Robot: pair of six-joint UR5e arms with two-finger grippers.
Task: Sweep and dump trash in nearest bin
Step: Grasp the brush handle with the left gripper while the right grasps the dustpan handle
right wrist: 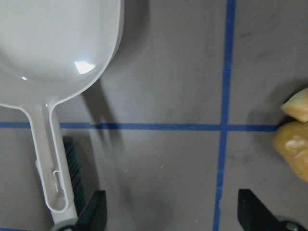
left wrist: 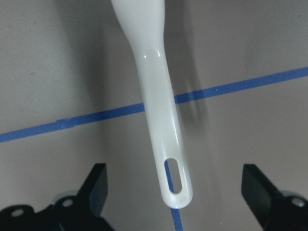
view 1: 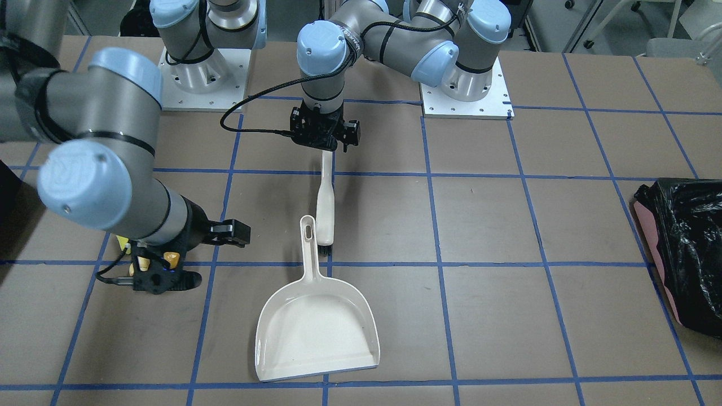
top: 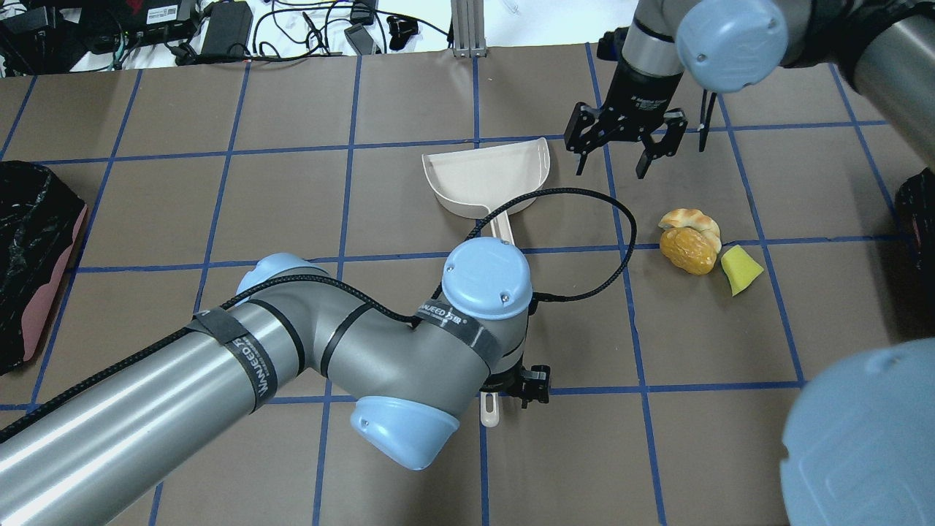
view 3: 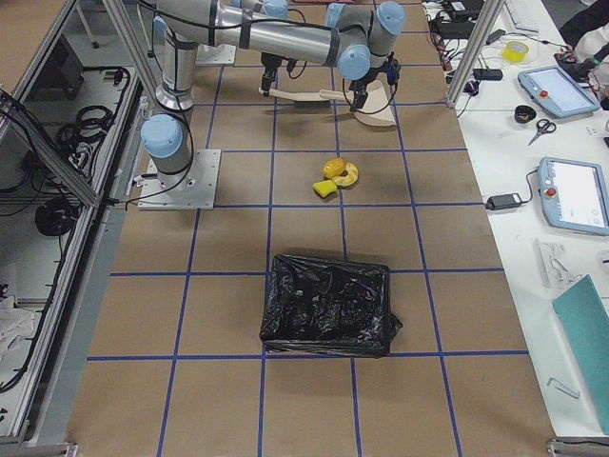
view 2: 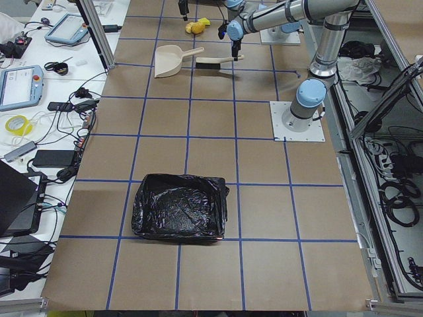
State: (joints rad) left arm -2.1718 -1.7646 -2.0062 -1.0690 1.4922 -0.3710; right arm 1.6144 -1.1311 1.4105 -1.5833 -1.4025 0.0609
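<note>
Overhead exterior: right gripper (top: 611, 174) hangs above the table, jaws spread, nothing between them. The trash sits in one cluster on the robot's side of it, a little to its right. The croissant (top: 690, 218) touches the bread roll (top: 687, 250), and the spongy wedge (top: 740, 269) is just beside the roll. Dustpan (top: 489, 179) lies just left of this gripper. Black bin (top: 922, 208), ridged edge only, is well off to its right, past the trash.

Exterior front-facing: left gripper (view 1: 328, 145) sits over the tip of the brush (view 1: 325, 206) handle. The bristle end points away from it, beside the dustpan handle. Pink bin (view 1: 673, 298) with black liner is well apart on this gripper's left.

Exterior left: both grippers are too small here; cannot tell grip state.

Exterior right: trash lies between the right gripper and the black bin, apart from both.

Left wrist-mounted: fingers (left wrist: 94, 187) are wide apart and straddle the slotted handle tip. Clear gap on each side, no contact.

Right wrist-mounted: released, empty. Dustpan and brush bristles lie ahead to one side. Roll and croissant are at the opposite frame edge, outside the finger.
</note>
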